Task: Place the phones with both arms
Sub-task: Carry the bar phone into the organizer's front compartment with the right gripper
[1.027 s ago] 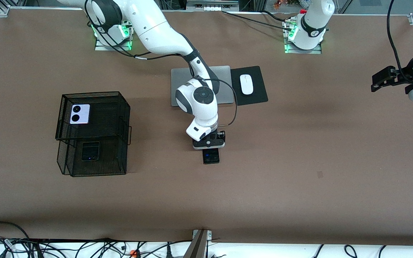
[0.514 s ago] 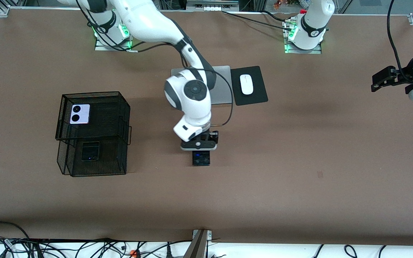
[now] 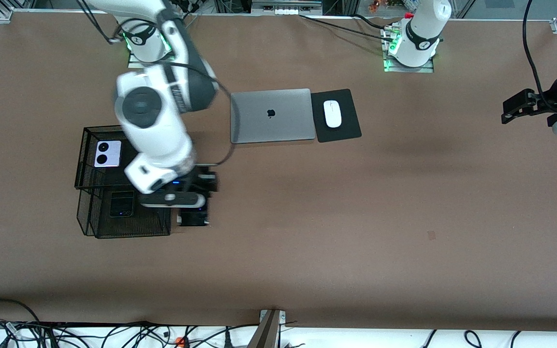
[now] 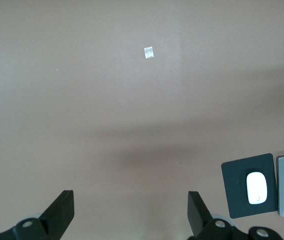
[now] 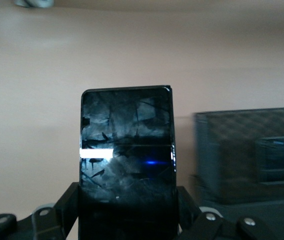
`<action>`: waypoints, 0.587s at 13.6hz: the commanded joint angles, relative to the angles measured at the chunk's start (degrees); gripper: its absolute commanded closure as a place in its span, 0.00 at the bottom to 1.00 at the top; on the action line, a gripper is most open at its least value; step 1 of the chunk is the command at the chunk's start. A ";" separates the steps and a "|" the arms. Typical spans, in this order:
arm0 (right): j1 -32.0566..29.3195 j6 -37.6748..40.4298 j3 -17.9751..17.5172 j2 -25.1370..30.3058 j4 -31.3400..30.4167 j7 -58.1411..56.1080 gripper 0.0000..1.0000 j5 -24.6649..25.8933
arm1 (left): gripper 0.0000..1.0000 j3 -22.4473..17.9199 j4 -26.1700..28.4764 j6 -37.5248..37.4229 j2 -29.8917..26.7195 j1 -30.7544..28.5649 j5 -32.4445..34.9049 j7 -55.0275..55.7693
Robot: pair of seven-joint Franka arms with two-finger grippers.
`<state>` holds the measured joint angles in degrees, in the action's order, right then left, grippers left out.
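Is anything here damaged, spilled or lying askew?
Nothing stands out. The right pincer holds the slab phone beside the mesh rack, where two folded phones lie flat. The left pincer waits open. The laptop is closed, the mouse on its pad.

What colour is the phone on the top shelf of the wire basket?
Lilac-white, with two black camera circles; the folded phone shows best in the front view.

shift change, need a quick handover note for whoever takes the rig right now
Right tool: shut on the long black phone, in the air beside the mesh rack.
Left tool: open, empty, waiting over bare table at its arm's end.
Done: lilac-white phone on the rack's upper tier, black folded phone on the lower tier.
Left: set the long phone down in the rack, release, retract.
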<state>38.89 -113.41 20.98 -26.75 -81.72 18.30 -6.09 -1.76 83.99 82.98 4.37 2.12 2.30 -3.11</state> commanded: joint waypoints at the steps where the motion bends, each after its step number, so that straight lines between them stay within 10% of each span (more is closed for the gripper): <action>1: -5.90 0.29 -2.00 11.35 -13.61 -7.29 1.00 1.43 | 0.00 -0.09 -0.14 -1.68 -0.60 -0.19 0.86 -3.82; 8: -9.27 -11.57 -3.14 25.25 -41.49 -8.37 1.00 1.70 | 0.00 -0.26 -0.75 -1.34 -0.60 -0.19 -0.19 2.03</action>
<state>30.02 -122.08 19.17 -6.79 -116.08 9.18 -5.71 -2.04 83.97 81.86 4.36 2.09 2.31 -4.32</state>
